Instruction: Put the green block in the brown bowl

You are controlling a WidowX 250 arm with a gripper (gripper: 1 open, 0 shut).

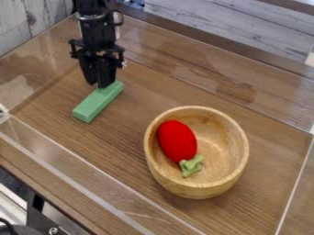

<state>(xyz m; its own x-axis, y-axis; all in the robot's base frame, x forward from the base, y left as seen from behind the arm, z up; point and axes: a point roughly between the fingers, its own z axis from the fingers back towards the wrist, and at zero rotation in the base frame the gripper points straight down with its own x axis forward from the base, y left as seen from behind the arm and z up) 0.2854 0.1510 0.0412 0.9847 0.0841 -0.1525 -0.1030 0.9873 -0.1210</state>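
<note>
The green block (pixel 92 105) lies flat on the wooden table, left of the brown bowl (pixel 236 138), with its long side running toward the back. My gripper (pixel 99 81) points down at the block's far end. Its black fingers are drawn in close together at that end. The block's near end still rests on the table. The bowl stands at the front right, about a hand's width from the block.
A red vegetable (pixel 177 139) with a small green stem (pixel 192 166) lies inside the bowl. Clear plastic walls (pixel 73 174) fence the table along the front and left edges. A pale board wall runs behind the table.
</note>
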